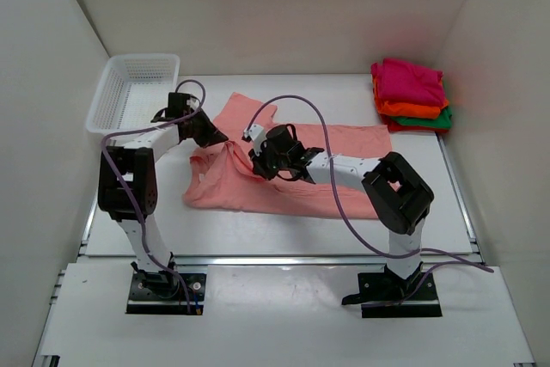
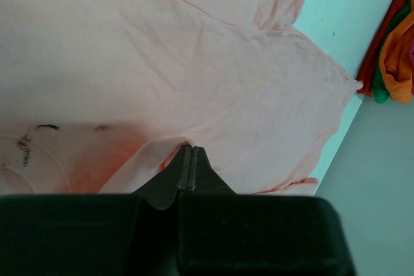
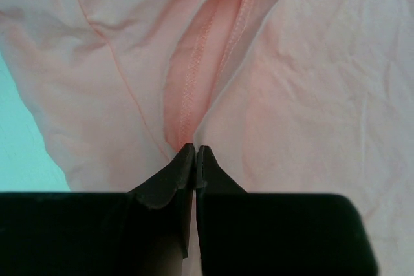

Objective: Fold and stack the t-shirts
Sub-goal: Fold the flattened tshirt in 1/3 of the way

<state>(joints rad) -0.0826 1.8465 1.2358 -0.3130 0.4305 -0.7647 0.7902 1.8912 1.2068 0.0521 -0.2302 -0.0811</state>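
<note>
The salmon-pink t-shirt lies spread on the table, bunched at its left end. My left gripper is shut on a pinch of its cloth near the left edge; in the left wrist view the jaws meet on a raised fold of the shirt. My right gripper is shut on a fold close beside it; in the right wrist view the tips pinch the shirt by a stitched hem. The magenta t-shirt, orange t-shirt and green t-shirt sit folded in a stack at the back right.
A white mesh basket stands at the back left, just behind the left arm. White walls close in the table on three sides. The stack's orange cloth shows at the right edge of the left wrist view.
</note>
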